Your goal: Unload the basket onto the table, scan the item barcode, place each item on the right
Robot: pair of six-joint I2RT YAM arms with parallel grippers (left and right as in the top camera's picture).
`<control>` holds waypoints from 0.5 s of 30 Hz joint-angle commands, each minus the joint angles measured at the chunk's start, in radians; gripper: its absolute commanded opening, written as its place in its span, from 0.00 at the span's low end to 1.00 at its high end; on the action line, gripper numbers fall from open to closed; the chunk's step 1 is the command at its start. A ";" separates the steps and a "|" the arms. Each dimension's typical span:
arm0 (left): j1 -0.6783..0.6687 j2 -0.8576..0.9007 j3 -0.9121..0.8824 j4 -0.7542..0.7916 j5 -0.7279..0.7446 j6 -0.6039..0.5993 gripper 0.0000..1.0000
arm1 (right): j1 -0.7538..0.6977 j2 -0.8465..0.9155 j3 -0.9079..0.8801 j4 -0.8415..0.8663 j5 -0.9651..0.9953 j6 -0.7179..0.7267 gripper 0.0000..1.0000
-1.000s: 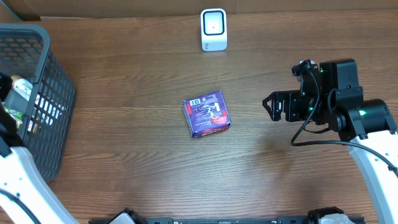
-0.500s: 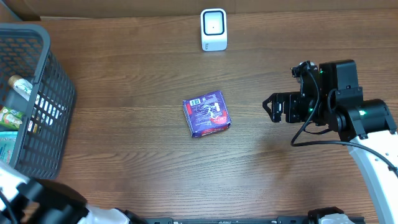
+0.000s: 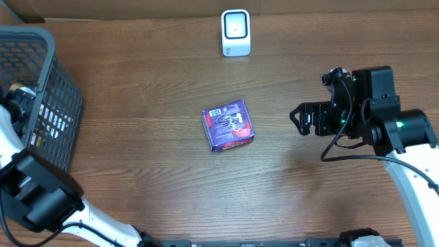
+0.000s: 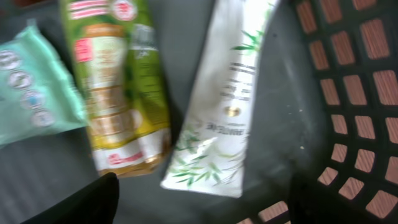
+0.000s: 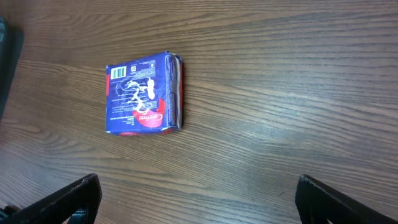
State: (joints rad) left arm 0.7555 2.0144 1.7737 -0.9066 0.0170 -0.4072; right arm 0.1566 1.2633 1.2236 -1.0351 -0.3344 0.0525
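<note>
Presently, seen from overhead, the flat square blue packet (image 3: pixel 228 125) is found lying near the middle of the brown wood-grain counter (image 3: pixel 151 178), slightly skewed, with a pale printed panel at its 11 o'clock corner. It is touched by neither arm. At 12 o'clock from it, well apart and close to the far edge, the small white rounded scanner unit (image 3: pixel 236 32) is stood upright.

At 3 o'clock from the packet, the right pincer (image 3: pixel 296 118) is held above the counter, aimed towards 9 o'clock. In the right wrist view its two dark fingers (image 5: pixel 68 199) are seen spread wide at the lower corners, with nothing between them; the packet lies ahead, towards 10 o'clock.

At 9 o'clock on the counter, the dark grey plastic lattice basket (image 3: pixel 58 103) is placed, and the left arm is reached into it. In the left wrist view the left pincer (image 4: pixel 204 186) is seen spread apart and empty above the basket floor. Below it, side by side, are laid a mint-green soft pack (image 4: pixel 34 87), a green and yellow printed pouch (image 4: pixel 118 93) and a white tube printed with green leaves (image 4: pixel 221 106). The tube's end lies nearest the gap between the fingers, with the lattice wall at 3 o'clock.
</note>
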 commanded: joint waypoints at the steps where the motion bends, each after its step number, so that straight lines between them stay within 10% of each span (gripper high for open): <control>1: -0.038 0.040 0.018 0.028 -0.079 0.025 0.79 | -0.006 -0.003 0.021 -0.004 -0.008 0.001 1.00; 15: -0.064 0.164 0.018 0.154 -0.018 0.026 0.88 | -0.006 -0.003 0.021 -0.020 -0.013 0.002 1.00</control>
State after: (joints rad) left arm 0.6998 2.1349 1.7737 -0.7723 -0.0460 -0.4088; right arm 0.1566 1.2633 1.2236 -1.0565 -0.3363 0.0525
